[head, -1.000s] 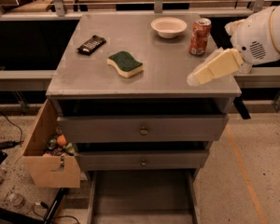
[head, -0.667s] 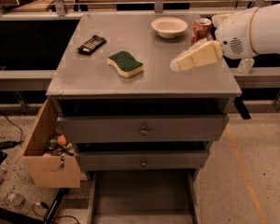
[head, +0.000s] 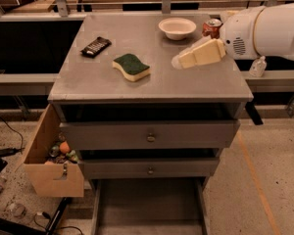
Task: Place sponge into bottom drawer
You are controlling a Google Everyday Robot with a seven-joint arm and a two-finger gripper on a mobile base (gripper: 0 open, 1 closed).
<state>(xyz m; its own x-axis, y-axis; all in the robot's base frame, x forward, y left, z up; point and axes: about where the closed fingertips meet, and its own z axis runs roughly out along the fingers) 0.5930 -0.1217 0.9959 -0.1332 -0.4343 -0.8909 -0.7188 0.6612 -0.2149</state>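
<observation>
The sponge (head: 131,66), yellow with a dark green top face, lies flat on the grey cabinet top (head: 98,80), left of centre. My gripper (head: 179,61), cream-coloured, hangs well above the cabinet top to the right of the sponge, a short gap away, tips pointing left toward it. It holds nothing that I can see. The bottom drawer (head: 149,204) is pulled out at the foot of the cabinet, a wide shallow grey tray with nothing in it.
A black ridged bar (head: 95,46) lies at the back left of the top. A white bowl (head: 177,27) and a red can (head: 212,27) stand at the back right, by my arm. Two knobbed drawers (head: 150,133) are shut. A tan cardboard box (head: 49,160) hangs at the cabinet's left.
My gripper has moved left across the cabinet top, from the right edge to just right of the sponge. The sponge has not moved.
</observation>
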